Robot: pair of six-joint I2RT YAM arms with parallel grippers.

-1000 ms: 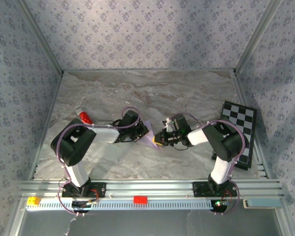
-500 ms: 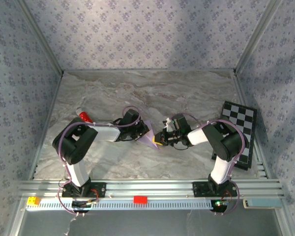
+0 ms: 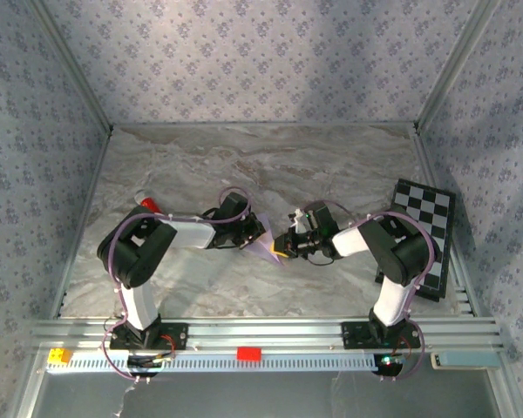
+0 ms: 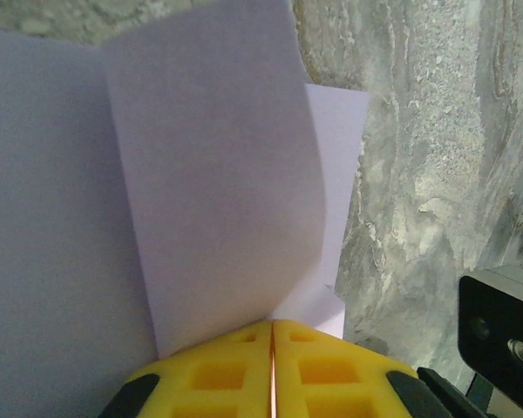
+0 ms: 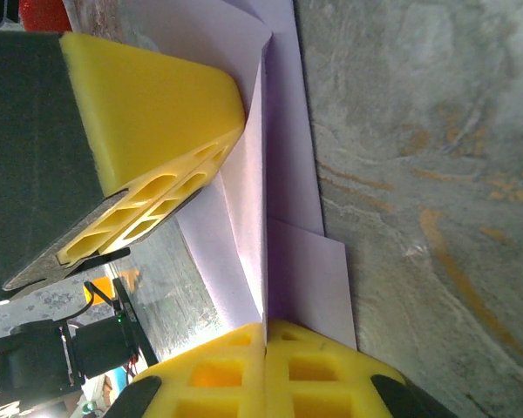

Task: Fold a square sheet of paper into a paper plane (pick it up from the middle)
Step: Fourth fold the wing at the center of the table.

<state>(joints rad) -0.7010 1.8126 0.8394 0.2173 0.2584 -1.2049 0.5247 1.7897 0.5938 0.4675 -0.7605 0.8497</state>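
The pale lilac sheet of paper (image 3: 268,242) is folded into several layers and held up between my two grippers at the middle of the table. My left gripper (image 3: 256,233) is shut on its left side; in the left wrist view the yellow pads (image 4: 331,370) meet, and a curved paper flap (image 4: 209,192) rises from their seam. My right gripper (image 3: 283,246) is shut on a creased edge; in the right wrist view the fold (image 5: 263,218) runs straight into the closed jaws of this gripper (image 5: 265,329). The left gripper's yellow pads (image 5: 157,104) show there at the upper left, against the paper.
A small red cylinder (image 3: 148,205) lies at the left, partly behind the left arm. The black-and-white checkered board (image 3: 429,225) rests at the right edge, behind the right arm. The marble table (image 3: 270,165) has free room at the back and in front of the grippers.
The left arm's elbow has swung a little to the right and now covers more of the red cylinder. Both grippers and the paper have stayed almost in place.
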